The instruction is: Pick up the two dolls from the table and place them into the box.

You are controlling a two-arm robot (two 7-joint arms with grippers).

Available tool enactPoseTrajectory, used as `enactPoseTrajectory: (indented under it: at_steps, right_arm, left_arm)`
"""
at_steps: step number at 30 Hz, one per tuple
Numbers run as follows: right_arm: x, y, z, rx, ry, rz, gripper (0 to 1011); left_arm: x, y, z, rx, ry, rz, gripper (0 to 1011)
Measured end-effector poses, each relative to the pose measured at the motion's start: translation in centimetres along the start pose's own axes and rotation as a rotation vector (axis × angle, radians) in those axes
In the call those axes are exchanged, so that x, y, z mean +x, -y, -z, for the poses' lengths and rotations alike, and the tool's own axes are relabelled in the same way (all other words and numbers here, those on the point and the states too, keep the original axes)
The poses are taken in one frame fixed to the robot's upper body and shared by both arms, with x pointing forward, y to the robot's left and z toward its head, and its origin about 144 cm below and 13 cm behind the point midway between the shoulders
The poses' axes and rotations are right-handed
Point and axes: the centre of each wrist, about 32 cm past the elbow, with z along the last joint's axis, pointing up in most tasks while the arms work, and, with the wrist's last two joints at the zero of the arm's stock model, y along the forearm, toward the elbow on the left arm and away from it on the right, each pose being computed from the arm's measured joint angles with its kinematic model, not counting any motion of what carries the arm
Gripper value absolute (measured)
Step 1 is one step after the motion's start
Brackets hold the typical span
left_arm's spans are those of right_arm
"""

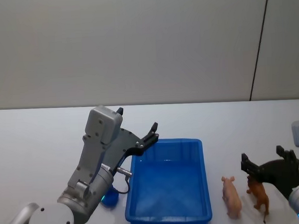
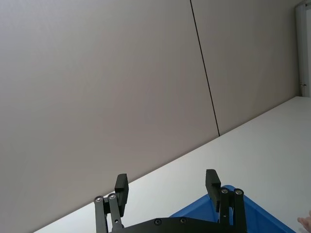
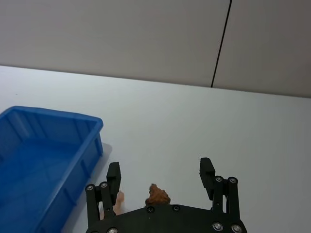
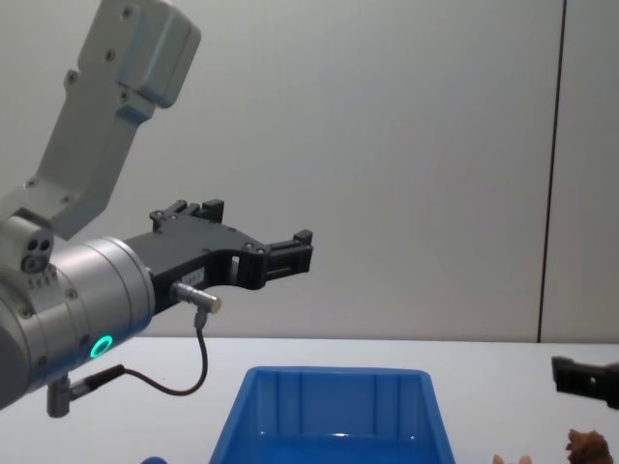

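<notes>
A pale wall [image 1: 136,42] with one dark vertical seam backs the white table [image 1: 31,148], whose near edge is cut off in the head view. The box [image 1: 176,148] sits on the table in the near middle. Its blue floor and ribbed walls lie bare, and its near rim is just in view at the bottom. The chest view sees the box [image 4: 329,406] from the side and shows only its upper part. The left arm rises at the near left, hiding the table beside the box's left wall. The left gripper [image 1: 138,118] hangs in the air over the box's far left corner, jaws spread and holding nothing. One fingertip is half hidden behind the wrist housing. From the left wrist, the same gripper [image 2: 166,178] points at the wall, with a corner of the box [image 2: 252,213] below it. The right gripper [image 1: 263,156] comes in from the near right, its arm mostly cut off, jaws released wide above the brown doll [image 1: 257,194]. In the chest view one of its fingers [image 4: 580,377] stands clear above that doll [image 4: 588,447]. Seen from the right wrist, the gripper [image 3: 160,166] hides all but the doll's top [image 3: 158,195]. The pink doll [image 1: 232,197] stands on the table between the box and the brown doll, apart from both. A small blue toy [image 1: 110,198] lies just left of the box, mostly hidden behind the left arm, its shape hard to make out.
</notes>
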Motion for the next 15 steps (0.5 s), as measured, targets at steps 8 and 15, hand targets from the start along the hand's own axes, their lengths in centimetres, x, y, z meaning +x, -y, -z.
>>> enactPoseTrajectory:
  at_steps: [8, 15]
  right_arm:
    - [0.1, 0.1, 0.6, -0.058, -0.005, 0.035, 1001]
    - [0.2, 0.1, 1.2, -0.103, -0.008, 0.047, 1001]
  left_arm:
    - [0.0, 0.0, 0.0, 0.0, 0.0, 0.0, 1001]
    - [0.0, 0.0, 0.0, 0.0, 0.0, 0.0, 1001]
